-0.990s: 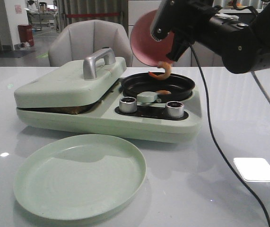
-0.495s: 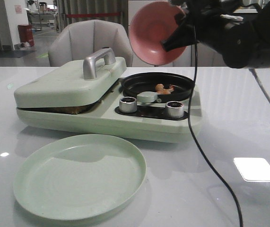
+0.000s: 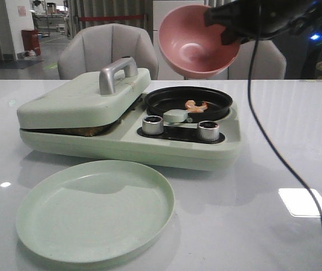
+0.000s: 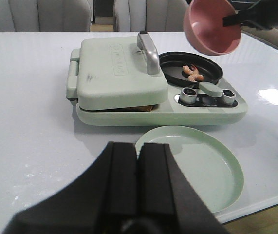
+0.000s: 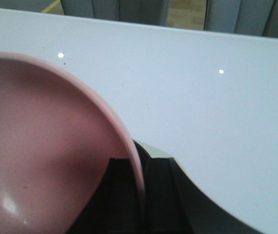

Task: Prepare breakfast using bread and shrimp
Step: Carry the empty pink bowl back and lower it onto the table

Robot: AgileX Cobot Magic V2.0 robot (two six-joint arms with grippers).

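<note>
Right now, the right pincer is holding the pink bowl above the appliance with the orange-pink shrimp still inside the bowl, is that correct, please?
Not quite. The right pincer does hold the round pink bowl above the pale green sandwich maker, but the bowl is empty. The small curled orange-pink shrimp lie in the round black pan, as the left wrist view shows.

green plate [image 3: 95,210], pink bowl [image 3: 197,39], grey chair [image 3: 107,48]

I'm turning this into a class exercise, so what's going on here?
The right hand holds an empty pink bowl in the air above the breakfast maker. Shrimp lie in its black pan. The lid is down over something brown. The left hand is shut and idle near the green plate.
</note>
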